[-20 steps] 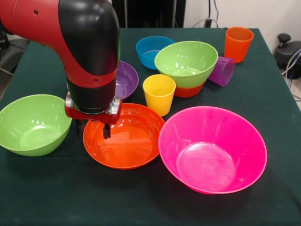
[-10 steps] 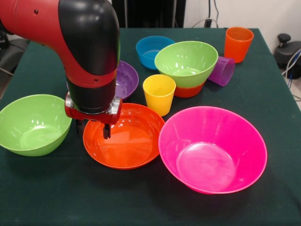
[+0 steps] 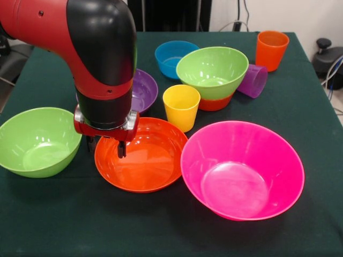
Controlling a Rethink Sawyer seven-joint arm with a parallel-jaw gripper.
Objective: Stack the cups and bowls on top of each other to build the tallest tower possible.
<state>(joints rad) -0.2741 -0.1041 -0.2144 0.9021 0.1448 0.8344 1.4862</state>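
- Seven bowls on the bench [image 3: 48, 225]: pink bowl [image 3: 242, 169], big orange bowl [image 3: 141, 155], two green, purple bowl [image 3: 143, 90], blue bowl [image 3: 174, 57], and a small orange bowl [image 3: 214, 103].
- One green bowl [image 3: 213, 72] sits nested in the small orange one; the other green bowl [image 3: 37, 140] stands alone, empty.
- Three cups: yellow cup [image 3: 181, 106] upright, orange cup [image 3: 271, 50] upright, purple cup [image 3: 253, 80] on its side.
- No writing readable.
- Hand [image 3: 105, 148] straddles the big orange bowl's rim, fingers apart, gripping nothing.
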